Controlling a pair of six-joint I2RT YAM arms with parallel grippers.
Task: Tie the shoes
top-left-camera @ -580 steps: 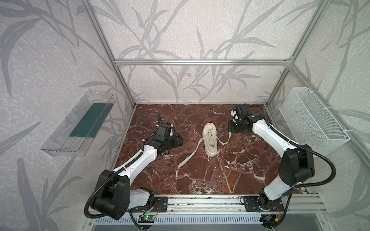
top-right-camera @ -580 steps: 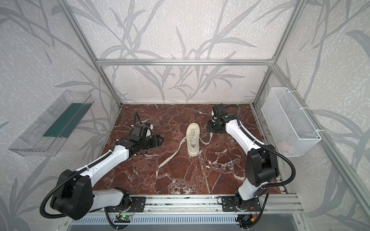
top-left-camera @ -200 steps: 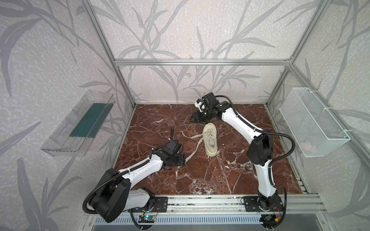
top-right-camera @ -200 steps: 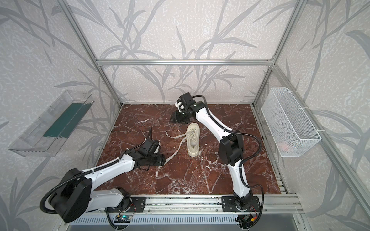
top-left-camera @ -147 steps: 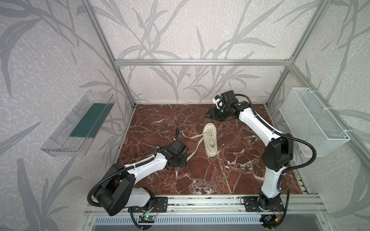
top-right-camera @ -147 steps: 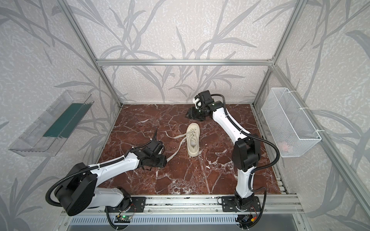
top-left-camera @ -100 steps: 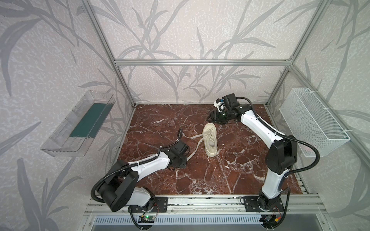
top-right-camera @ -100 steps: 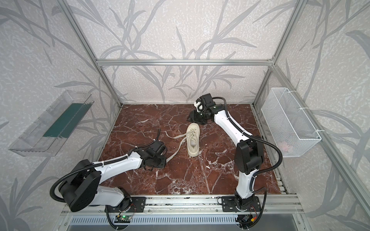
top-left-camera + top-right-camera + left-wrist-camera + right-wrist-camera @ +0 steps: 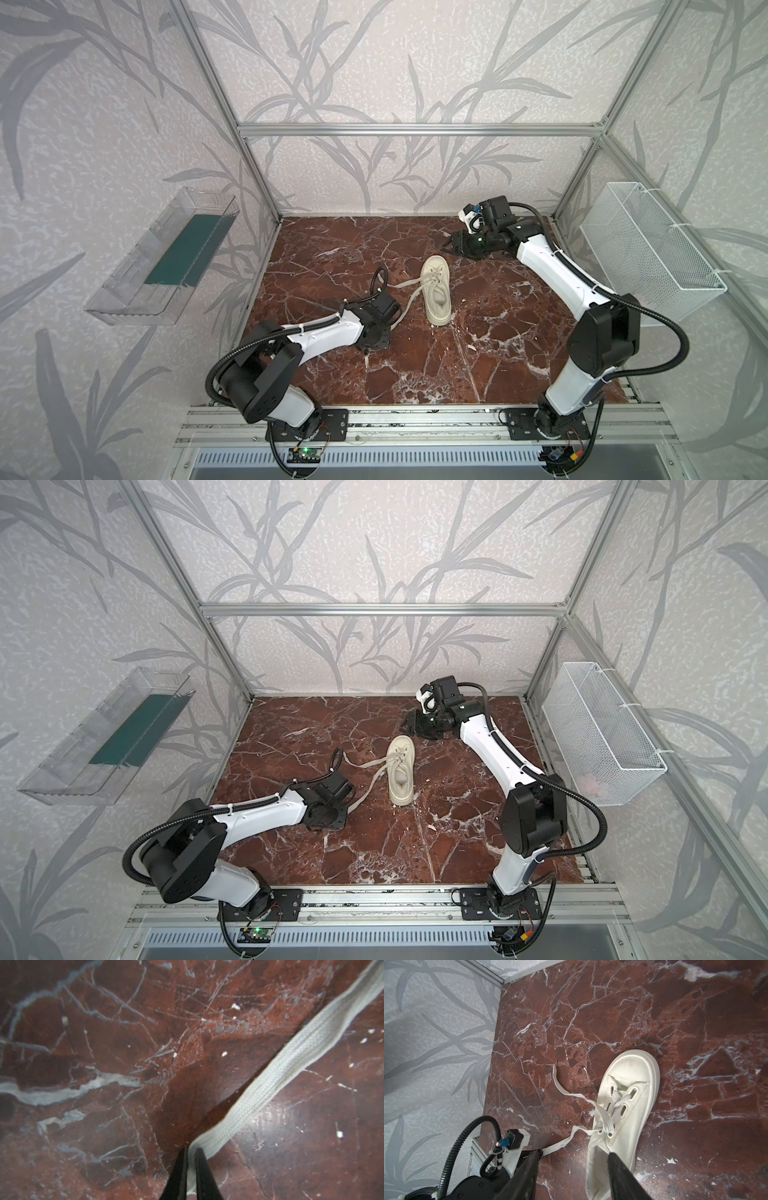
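The cream shoe (image 9: pixel 435 291) (image 9: pixel 401 771) lies mid-table, toe toward the back wall, its laces untied. One lace (image 9: pixel 291 1059) runs from the eyelets toward the front left, where my left gripper (image 9: pixel 191 1152) (image 9: pixel 384 334) is shut on it low over the marble. A second lace (image 9: pixel 560 1086) curls loose on the table to the shoe's left. My right gripper (image 9: pixel 573 1159) (image 9: pixel 451 246) hovers open just behind the toe, holding nothing. In the right wrist view its fingers frame the shoe's (image 9: pixel 618 1109) heel opening.
A clear wall bin (image 9: pixel 166 266) with a green insert hangs on the left wall. A white wire basket (image 9: pixel 648 245) hangs on the right wall. Aluminium posts frame the red marble table (image 9: pixel 498 353), with a rail along its front edge.
My left gripper has closed onto the lace on the marble. My right arm swung from the back left of the shoe to the back right and has slowed there.
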